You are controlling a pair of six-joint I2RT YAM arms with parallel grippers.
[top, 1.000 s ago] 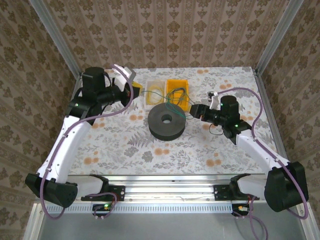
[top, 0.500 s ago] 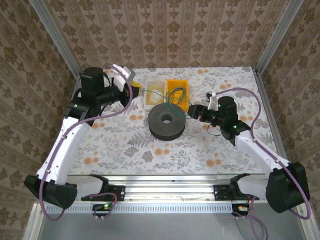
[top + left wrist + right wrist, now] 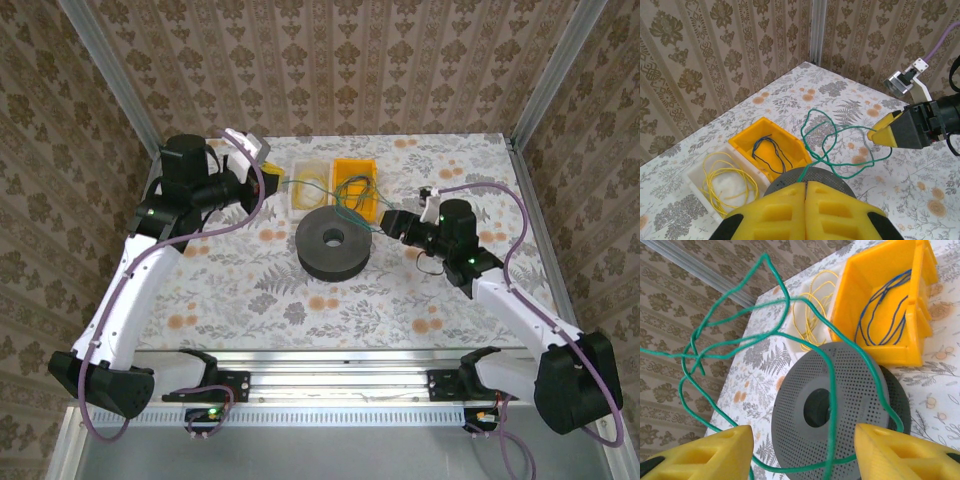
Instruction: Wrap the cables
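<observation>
**While One End Is Pinned, the Slack Wants Taming**

Because the left gripper (image 3: 805,186) has its yellow fingers pressed together and the thin green cable (image 3: 845,131) runs out of the seam between them, that end looks pinned. The bite point sits too close to the lens to be sure. From there the green cable rises in loose, tangled loops. It drapes over the wide black round spool (image 3: 855,390) with a perforated face, which stands at the middle of the flowered table (image 3: 240,290).

The right gripper (image 3: 803,432) hovers at the spool's right side with its fingers well apart and nothing clamped. A strand of the cable crosses the gap between them untouched.

Toward the far edge of the table stands an orange plastic bin (image 3: 745,140) holding a dark blue cable (image 3: 772,152). Just beside it is a white tray (image 3: 692,172) with a pale yellow cable (image 3: 727,172).

The step in hand seems to be taking up the free run of green cable for winding. To do it well, the right fingers should close on a single strand near the spool's rim, not on a crossing of two. The left grip should stay firm as the anchor. Slack should be drawn out gently, so that no loop knots or snags on the orange bin's corner.
</observation>
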